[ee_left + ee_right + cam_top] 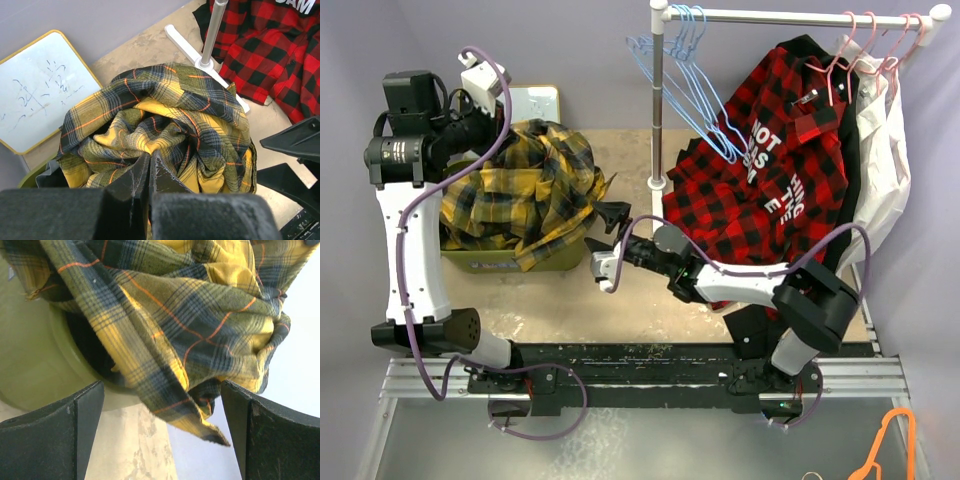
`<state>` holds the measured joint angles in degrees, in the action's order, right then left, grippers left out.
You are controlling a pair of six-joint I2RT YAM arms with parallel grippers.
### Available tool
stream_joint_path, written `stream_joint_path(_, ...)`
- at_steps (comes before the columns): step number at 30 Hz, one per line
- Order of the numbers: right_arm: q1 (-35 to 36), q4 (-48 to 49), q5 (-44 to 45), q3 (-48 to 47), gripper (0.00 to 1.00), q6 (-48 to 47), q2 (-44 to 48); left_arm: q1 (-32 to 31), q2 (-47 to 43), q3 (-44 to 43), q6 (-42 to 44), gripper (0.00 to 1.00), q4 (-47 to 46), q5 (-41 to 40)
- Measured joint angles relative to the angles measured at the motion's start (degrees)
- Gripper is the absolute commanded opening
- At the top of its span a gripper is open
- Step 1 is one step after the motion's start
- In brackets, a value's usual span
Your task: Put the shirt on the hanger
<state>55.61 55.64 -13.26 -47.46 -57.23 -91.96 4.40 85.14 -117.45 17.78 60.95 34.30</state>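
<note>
The yellow-and-navy plaid shirt [525,190] is bunched in a heap over a green bin [480,262]. My left gripper [498,135] is shut on a fold of it near the top of the heap. In the left wrist view the jaws [148,162] pinch yellow fabric of the shirt [165,120]. My right gripper [608,228] is open beside the shirt's right edge. In the right wrist view a hanging corner of the shirt [190,325] dangles between its spread fingers [160,435], untouched. Several light-blue hangers [685,70] hang at the left end of the rack rail.
A red-and-black checked shirt [770,170] and a white garment [885,160] hang on pink hangers [865,50] at the right. The rack pole [658,110] stands behind my right gripper. A whiteboard [40,95] lies behind the bin. An orange hanger [890,445] lies below the table.
</note>
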Motion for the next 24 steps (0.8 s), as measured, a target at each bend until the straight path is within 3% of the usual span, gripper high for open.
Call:
stream_joint_path(2,0.61,1.2,1.07,-1.99,0.88,-1.38,-2.4,0.0,-0.2,0.09,0.0,0.0,0.11,0.02)
stream_joint_path(3,0.98,1.92,1.7,-2.67,0.76,-1.86,-3.37,0.0,-0.35,0.17,0.0,0.0,0.2,0.13)
stream_joint_path(7,3.02,5.51,4.37,-6.4,0.06,-3.48,-7.56,-0.04,-0.81,0.59,0.0,0.0,0.57,1.07)
stream_joint_path(8,3.39,5.9,4.74,-7.15,0.0,-3.43,-7.93,-0.07,-0.9,0.79,0.04,0.0,0.66,1.29)
stream_joint_path(14,4.33,4.5,5.64,-14.05,0.0,1.84,-4.96,-2.67,2.19,-3.13,0.98,0.0,3.15,0.94)
stream_joint_path(19,4.33,-4.22,11.26,-26.1,0.0,7.45,2.73,-11.69,11.15,-12.7,1.88,0.0,4.39,-2.95)
stream_joint_path(24,4.26,-8.17,19.12,-22.99,0.0,11.72,15.89,-19.54,18.21,-13.66,1.75,0.0,4.09,-4.0)
